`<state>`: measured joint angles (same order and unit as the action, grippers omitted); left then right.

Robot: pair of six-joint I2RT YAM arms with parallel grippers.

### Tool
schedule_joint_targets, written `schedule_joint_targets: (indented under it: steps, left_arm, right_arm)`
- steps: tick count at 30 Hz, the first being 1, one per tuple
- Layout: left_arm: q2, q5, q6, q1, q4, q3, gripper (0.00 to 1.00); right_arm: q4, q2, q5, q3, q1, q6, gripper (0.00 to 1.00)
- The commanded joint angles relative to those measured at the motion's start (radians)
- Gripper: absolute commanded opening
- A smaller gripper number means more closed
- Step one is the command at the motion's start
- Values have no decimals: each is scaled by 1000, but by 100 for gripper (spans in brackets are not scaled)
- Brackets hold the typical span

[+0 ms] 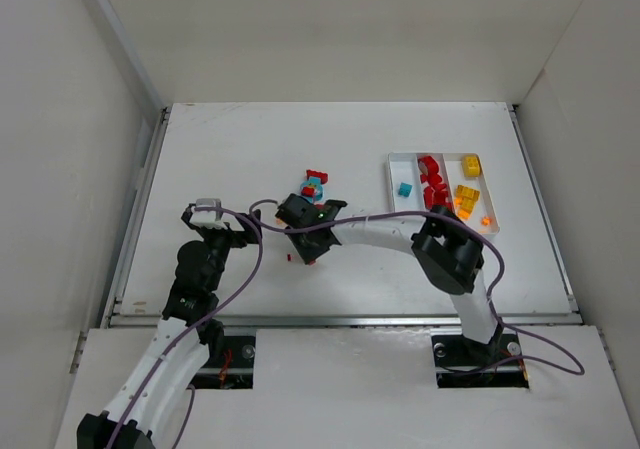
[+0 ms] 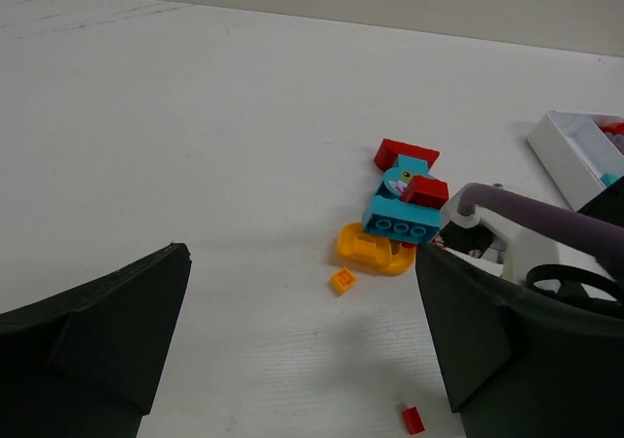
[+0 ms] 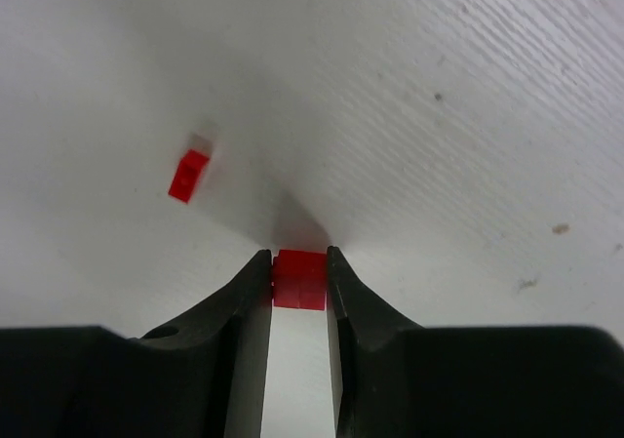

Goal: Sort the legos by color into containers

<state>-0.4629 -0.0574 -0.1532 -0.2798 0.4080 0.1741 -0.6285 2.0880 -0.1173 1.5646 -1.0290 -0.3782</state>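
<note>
Closest to the lens in the right wrist view, the right gripper [image 3: 299,267] has its two black fingers [image 3: 252,297] clamped on both sides of a small red brick [image 3: 299,292]. The brick sits at the very fingertips, lower middle of the frame, down at the white surface. Whether it is lifted off I cannot tell.

From above, the white table [image 1: 250,149] fills the middle of the frame, with metal rails along its left and right edges, a ledge along the bottom and pale walls beyond. Bare tabletop spreads across the upper left and along the lower middle.

The right arm [image 1: 400,231] reaches from the lower right leftward to the centre. The left arm [image 1: 195,269] stands at the lower left, and the left gripper [image 1: 207,209] has its fingers spread wide apart over bare table.

The white tray [image 1: 392,174] lies at the upper right, near the right rail. Its left compartment holds one teal brick [image 1: 404,189], the middle one holds red bricks [image 1: 432,181], and the right one holds yellow bricks [image 1: 470,165] and orange pieces [image 1: 465,209].

A cluster of loose legos [image 2: 400,204] in red, teal and orange lies at the table's centre, just above the right wrist. A small orange piece [image 2: 342,280] lies just beside it, to its lower left in the left wrist view. A tiny red piece [image 3: 188,175] lies to the upper left of the clamped brick, apart from the fingers.
</note>
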Motion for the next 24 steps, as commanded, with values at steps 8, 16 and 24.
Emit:
schedule_joint_targets:
  steps: [8, 16, 24]
  left_arm:
    - [3, -16, 9, 1, 40, 18, 100]
    - [3, -16, 9, 1, 40, 18, 100]
    - [3, -25, 0, 1, 40, 18, 100]
  right_arm:
    - [-16, -354, -74, -159, 238, -2, 0]
    - [24, -473, -107, -336, 763, 33, 0]
    - [64, -493, -136, -464, 848, 64, 33]
